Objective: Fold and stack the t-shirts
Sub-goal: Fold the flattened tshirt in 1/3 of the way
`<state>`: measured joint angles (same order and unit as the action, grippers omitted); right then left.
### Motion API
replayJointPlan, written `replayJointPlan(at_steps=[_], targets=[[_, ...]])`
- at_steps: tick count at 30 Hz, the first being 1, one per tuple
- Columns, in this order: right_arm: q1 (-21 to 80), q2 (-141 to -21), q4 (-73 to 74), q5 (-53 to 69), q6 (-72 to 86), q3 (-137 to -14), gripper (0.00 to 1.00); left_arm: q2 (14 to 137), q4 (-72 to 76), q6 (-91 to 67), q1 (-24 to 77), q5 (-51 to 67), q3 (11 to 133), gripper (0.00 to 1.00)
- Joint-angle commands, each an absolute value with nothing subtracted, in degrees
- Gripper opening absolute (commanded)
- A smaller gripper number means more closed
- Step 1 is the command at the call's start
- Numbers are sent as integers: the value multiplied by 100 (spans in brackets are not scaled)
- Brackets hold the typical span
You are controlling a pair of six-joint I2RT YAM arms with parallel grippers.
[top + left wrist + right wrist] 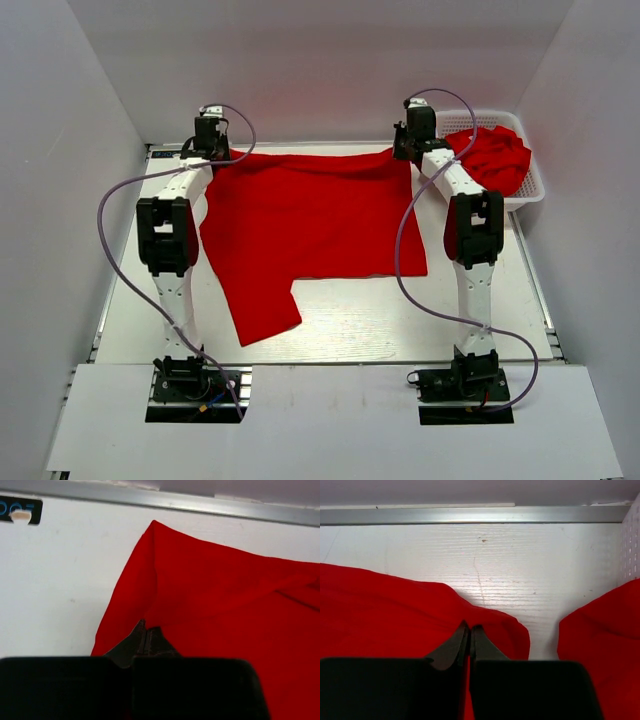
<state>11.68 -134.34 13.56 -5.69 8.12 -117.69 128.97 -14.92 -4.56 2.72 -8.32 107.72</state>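
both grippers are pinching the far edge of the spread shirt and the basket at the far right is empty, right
Not empty: the top external view shows a crumpled red shirt in the basket. The left gripper and right gripper do pinch the far edge of the spread shirt.

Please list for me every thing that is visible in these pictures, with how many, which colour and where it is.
spread t-shirt: one, red, flat on the middle of the table.
bundled t-shirts: number unclear, red, in the basket.
basket: one, white lattice, far right corner of the table.
table: one, white.
cables: two, purple, one along each arm.
left gripper: one, black, shut on the spread t-shirt's far left corner.
right gripper: one, black, shut on its far right corner.
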Motion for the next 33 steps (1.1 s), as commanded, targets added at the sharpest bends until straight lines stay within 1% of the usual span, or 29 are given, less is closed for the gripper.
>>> replayJointPlan(at_steps=[1, 6, 20, 25, 29, 33], targets=[[1116, -12991, 1195, -782, 642, -11778, 0, 11701, -1818, -711, 229, -738, 10330, 0], [1107, -12806, 1423, -870, 536, -11566, 0, 11075, -2065, -913, 229, -844, 9434, 0], [1055, -12147, 1661, -861, 519, -10636, 0, 9599, -2688, -1467, 229, -834, 7639, 0], [1020, -12015, 1907, -984, 588, -10468, 0, 9273, -2795, -1582, 229, -484, 7191, 0], [976, -11734, 1705, -985, 668, -9767, 0, 9158, -2848, -1722, 281, -431, 6847, 0], [958, -11716, 1705, -958, 808, -9510, 0, 9158, -2997, -1872, 281, -300, 6654, 0]])
